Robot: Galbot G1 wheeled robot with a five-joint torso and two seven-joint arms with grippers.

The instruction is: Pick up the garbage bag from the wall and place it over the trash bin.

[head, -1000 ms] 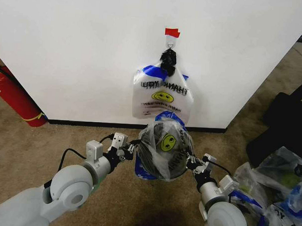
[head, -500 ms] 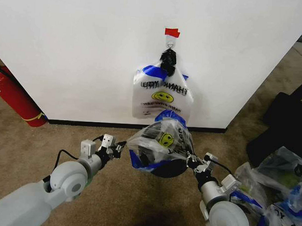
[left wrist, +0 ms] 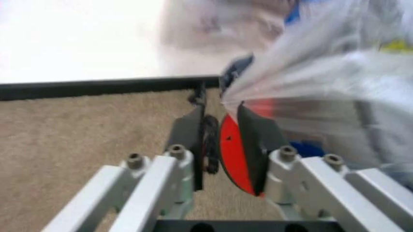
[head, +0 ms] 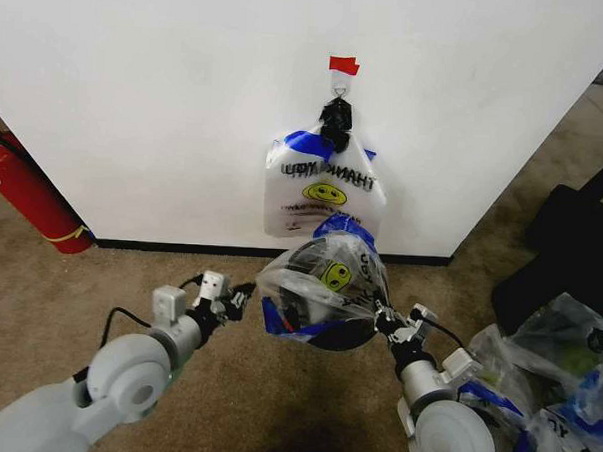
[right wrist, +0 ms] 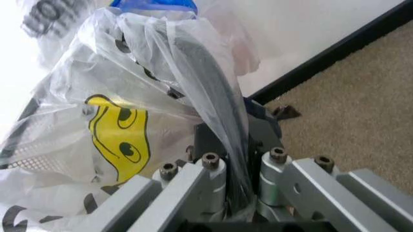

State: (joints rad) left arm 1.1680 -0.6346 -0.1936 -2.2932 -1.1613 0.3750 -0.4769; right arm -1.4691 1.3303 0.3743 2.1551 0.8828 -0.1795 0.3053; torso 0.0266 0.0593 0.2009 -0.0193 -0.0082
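Carpet [head: 38, 305] runs up to a white wall [head: 167, 100] with a black baseboard [head: 180, 248]. On the wall, a strip of red tape [head: 344, 65] sits above a small metal hook [head: 339, 83]. From the hook hangs a bunch of bags [head: 324, 192] gathered by a black clip [head: 336, 119]; its black print shows reversed, part of it reading "THANK" backwards, above a yellow smiley.

Below the bunch, near the baseboard, stands the black bin [head: 323, 307]. The bag [head: 324, 282], thin and translucent with a yellow smiley and blue handles, is draped over it, its near-left edge pulled out toward the left gripper [head: 240, 299]. In the left wrist view, that gripper's fingers [left wrist: 192, 133] are slightly apart, no longer nipping the bag's edge. The right gripper [head: 384, 320] sits at the bin's right side, its fingers clamped on a fold of bag, seen close in the right wrist view.

A red fire extinguisher [head: 22, 199] leans at far left. More bags [head: 549, 397] lie on the floor at right.
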